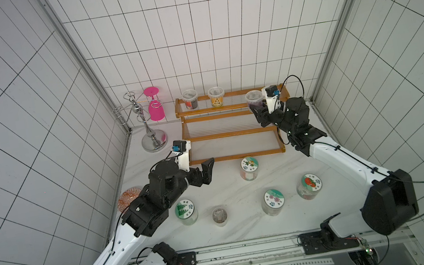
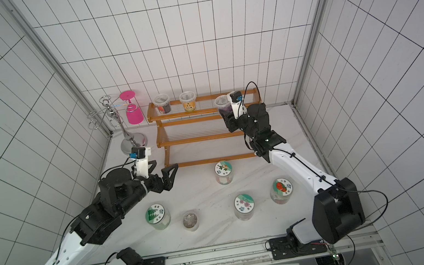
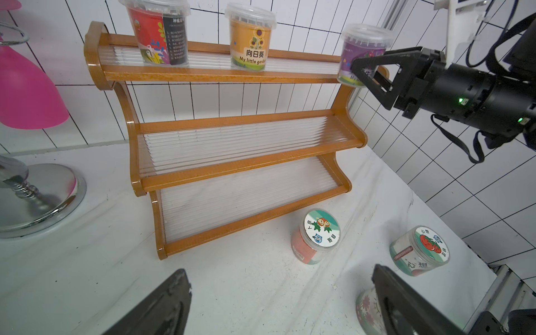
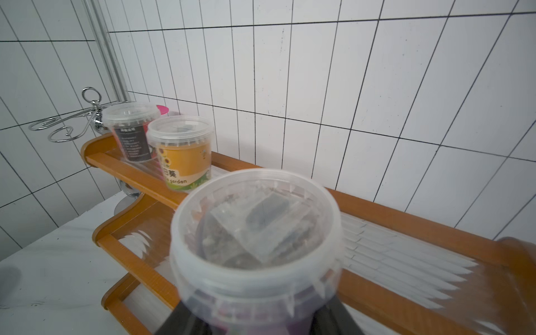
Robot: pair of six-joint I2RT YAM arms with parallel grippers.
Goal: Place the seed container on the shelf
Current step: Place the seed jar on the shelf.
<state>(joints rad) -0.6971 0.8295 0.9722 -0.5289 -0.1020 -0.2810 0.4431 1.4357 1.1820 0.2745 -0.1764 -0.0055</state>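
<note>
Clamped low on the purple seed tub point(image 3: 364, 49) with the right gripper point(image 3: 374, 78), leaving lid and rim free. Held upright at the right end of the shelf's point(image 3: 237, 116) top tier, 1 o'clock on the table point(image 1: 231, 190), for a flat landing; resting there or not, cannot tell. With the left gripper point(image 1: 204, 170) spread wide and empty at 9 o'clock, out of the way.

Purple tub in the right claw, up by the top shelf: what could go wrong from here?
The purple tub, clamped in the right gripper, seems to hang at the top front rail of the shelf, near its end. Let go there, it might tip forward and fall. Pushed in low, its base could catch the rail and tilt.
</note>
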